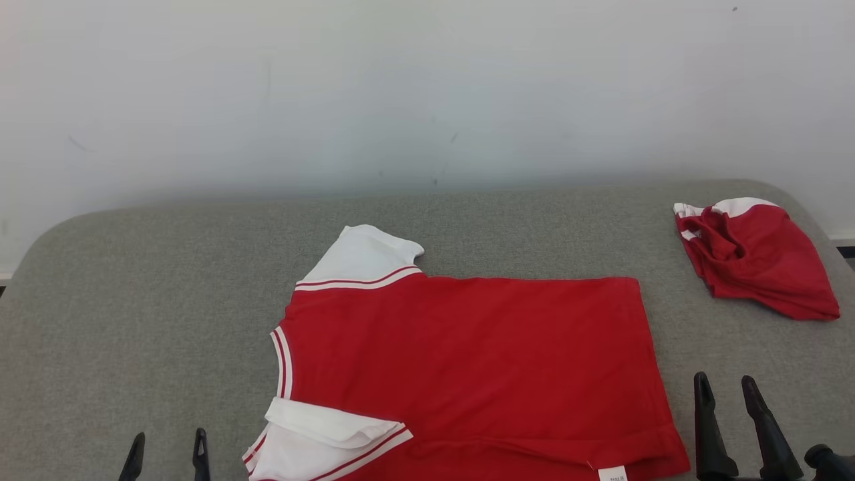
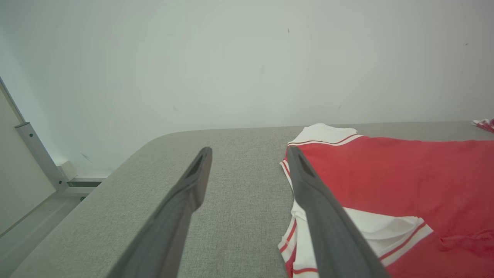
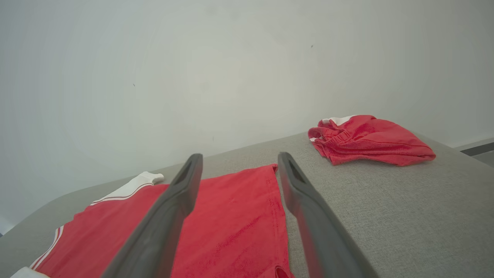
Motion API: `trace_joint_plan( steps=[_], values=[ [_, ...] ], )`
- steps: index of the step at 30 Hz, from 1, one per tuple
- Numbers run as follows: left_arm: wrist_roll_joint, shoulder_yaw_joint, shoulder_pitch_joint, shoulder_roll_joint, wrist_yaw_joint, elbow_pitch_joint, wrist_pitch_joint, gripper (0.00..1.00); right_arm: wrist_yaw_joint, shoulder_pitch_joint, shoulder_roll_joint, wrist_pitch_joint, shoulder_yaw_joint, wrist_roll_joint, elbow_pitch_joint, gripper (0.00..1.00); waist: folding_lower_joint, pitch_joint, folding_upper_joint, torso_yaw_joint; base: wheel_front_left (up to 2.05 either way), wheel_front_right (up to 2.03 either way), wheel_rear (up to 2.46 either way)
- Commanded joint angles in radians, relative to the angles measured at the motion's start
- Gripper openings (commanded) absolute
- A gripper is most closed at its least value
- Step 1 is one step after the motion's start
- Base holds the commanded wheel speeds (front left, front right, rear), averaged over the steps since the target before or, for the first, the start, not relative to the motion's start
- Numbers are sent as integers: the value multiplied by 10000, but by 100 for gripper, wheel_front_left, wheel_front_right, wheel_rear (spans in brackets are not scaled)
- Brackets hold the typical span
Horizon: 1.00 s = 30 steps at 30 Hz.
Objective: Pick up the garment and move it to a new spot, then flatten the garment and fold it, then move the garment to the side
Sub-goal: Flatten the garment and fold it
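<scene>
A red garment (image 1: 467,361) with white, red-striped sleeves lies spread flat on the grey padded table (image 1: 167,300), neck to the left and hem to the right. Its near sleeve is folded in over the body. My left gripper (image 1: 167,444) stands open at the lower left, just left of the near sleeve, holding nothing. In the left wrist view the open left gripper (image 2: 249,152) hovers beside the garment's (image 2: 386,181) collar. My right gripper (image 1: 725,387) is open at the lower right, past the hem. The right wrist view shows the right gripper (image 3: 239,160) above the hem corner of the garment (image 3: 231,216).
A second red and white piece of clothing (image 1: 755,257) lies crumpled at the table's far right corner, also in the right wrist view (image 3: 366,139). A pale wall (image 1: 427,93) rises behind the table. The table's rounded left edge drops to a floor and metal frame (image 2: 38,158).
</scene>
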Motion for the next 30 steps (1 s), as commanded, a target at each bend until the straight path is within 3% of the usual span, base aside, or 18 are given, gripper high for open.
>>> trace_joint_plan(
  steps=[1,13,20,30],
  values=[
    [88,42,90,41,-44,76,-31,100,-29,97,39,-66,-12,-108,103,100,0,24,0,36,0,0,0],
    [111,82,-796,76,-389,705,-29,100,-29,-840,13,-81,192,-313,859,100,0,525,0,-93,0,0,0],
    [-90,-171,-3326,964,-802,1375,187,100,-29,-3287,-497,196,533,-120,2366,100,0,1683,0,-530,0,0,0],
    [-1152,-1493,-7838,2365,-1031,2822,1653,100,-29,-7431,-778,959,1323,303,5133,100,0,3460,0,-1366,0,0,0]
  ],
)
